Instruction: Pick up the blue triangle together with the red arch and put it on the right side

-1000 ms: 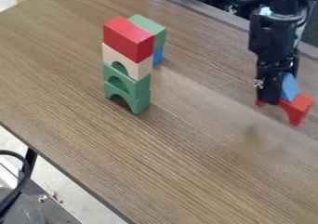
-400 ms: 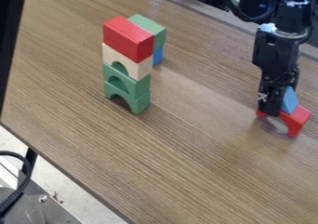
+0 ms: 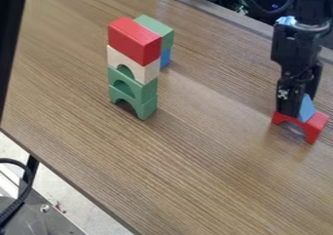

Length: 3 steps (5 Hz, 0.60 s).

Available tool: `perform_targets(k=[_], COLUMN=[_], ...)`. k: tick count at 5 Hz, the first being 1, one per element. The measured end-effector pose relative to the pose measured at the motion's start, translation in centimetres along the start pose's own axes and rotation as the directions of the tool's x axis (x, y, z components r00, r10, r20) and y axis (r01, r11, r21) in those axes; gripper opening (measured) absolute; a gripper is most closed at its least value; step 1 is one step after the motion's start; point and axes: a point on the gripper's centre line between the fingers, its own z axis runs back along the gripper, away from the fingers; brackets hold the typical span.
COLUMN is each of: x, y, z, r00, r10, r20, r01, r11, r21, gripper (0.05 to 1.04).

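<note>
At the far left of the view, a dark upright shape cuts across the edge of the wooden table, and below it a black cable curves beside the table.

Then comes a tower: a green arch at the bottom, another green arch on it, a cream arch above that, and a red block on top. Just behind it and to the right, a green block sits over a blue block, which is partly hidden.

Well apart from the tower, at the right of the view, I hang my hand down at the blue triangle, covering part of it. I cannot tell whether I am pinching it. The triangle stands point up on the red arch, whose curved opening faces down.
</note>
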Motion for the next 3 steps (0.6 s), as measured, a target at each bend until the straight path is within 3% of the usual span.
perform_targets(k=[1, 2, 3], x=[-0.3, -1.2, -1.3], y=[-0.1, 0.0, -0.1], z=[1.4, 4.5, 9.0], r00=[1.0, 0.999, 0.997], r10=[-0.005, -0.018, -0.022], r20=[-0.013, -0.048, -0.077], r01=[0.005, 0.015, 0.01], r11=[1.0, 0.997, 0.989], r21=[-0.022, -0.074, -0.149], gripper=[1.001, 1.001, 1.001])
